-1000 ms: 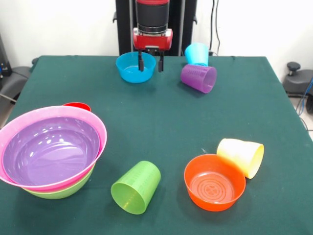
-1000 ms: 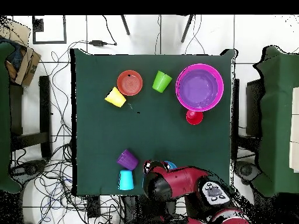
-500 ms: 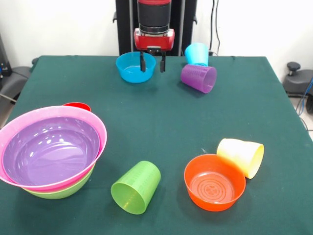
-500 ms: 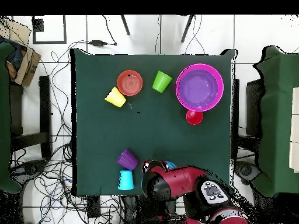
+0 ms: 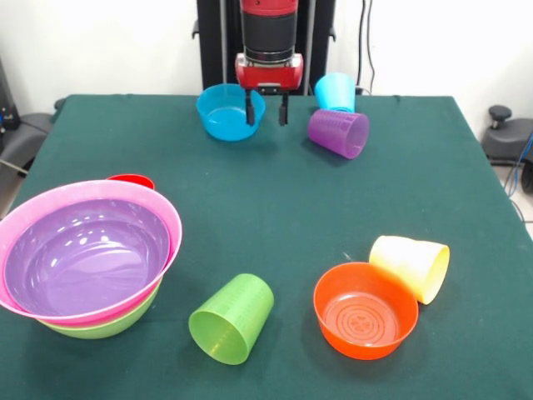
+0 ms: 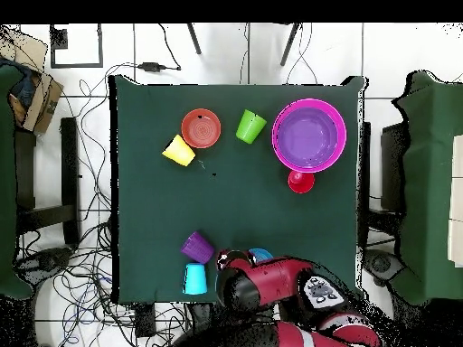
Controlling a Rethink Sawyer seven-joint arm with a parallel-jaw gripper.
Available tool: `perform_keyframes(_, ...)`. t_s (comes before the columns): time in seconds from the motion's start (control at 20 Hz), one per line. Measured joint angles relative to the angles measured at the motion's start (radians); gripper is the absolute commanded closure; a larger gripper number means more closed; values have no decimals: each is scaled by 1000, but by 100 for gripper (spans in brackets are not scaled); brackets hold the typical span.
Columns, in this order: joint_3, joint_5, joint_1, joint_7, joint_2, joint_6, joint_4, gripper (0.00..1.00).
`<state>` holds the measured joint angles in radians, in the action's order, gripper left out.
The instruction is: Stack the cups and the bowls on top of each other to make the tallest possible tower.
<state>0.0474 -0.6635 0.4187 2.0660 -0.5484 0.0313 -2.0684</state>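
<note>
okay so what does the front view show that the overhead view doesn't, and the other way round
Only the front view shows the gripper with its jaws open, hanging at the blue bowl's rim, and the lime green bowl under the pink bowl and purple bowl.

Only the overhead view shows the whole table from above, with cables on the floor around it; there the arm covers most of the blue bowl.

Both show the orange bowl, the four cups lying on their sides, and a small red piece beside the nested bowls.
</note>
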Motion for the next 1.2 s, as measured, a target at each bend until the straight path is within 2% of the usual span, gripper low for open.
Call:
perform_keyframes(0.25, -14, 0, -8, 0, 36, 46, 19, 0)
perform_keyframes(0.6, -27, 0, 0, 0, 63, 55, 25, 0)
perform_keyframes(0.8, -23, 0, 14, 0, 37, 49, 18, 0)
perform_keyframes(1.2, 9, 15, 51, 0, -83, -36, -25, 0)
